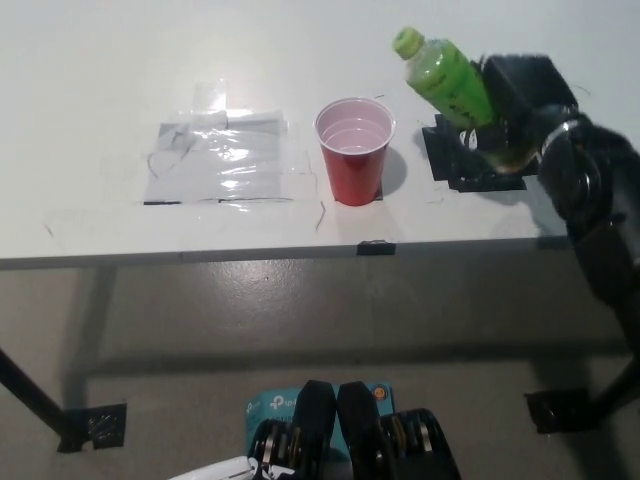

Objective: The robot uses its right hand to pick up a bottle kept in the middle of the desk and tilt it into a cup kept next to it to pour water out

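- Right robot hand (505,105): black, over the right part of the table (90,60), fingers wrapped around the lower body of the bottle (447,78)
- Bottle: green, grasped and held clear of the table surface, tilted with its cap end pointing up and toward picture left; cap at the upper end, base visible below the fingers
- Bottle position: above and to the right of the cup (354,150), apart from it, neck not over the cup opening
- Cup: red, upright on the table near its front edge, roughly at the middle of the picture; pale inner wall visible, contents not clearly discernible
- Black tape patch (470,165): flat on the table just right of the cup, partly covered by the right robot hand
- Clear tape patch (215,155): shiny, rectangular, flat on the table left of the cup, near it but not touching
- Small black mark (376,247): on the front edge of the table, just below the cup
- Left robot hand (215,470): white, only a small part visible at the bottom edge, left of centre, below table level; open or closed state cannot be determined
- Floor (200,350): grey, visible below the table edge, with black tape pieces (98,425) at the table legs
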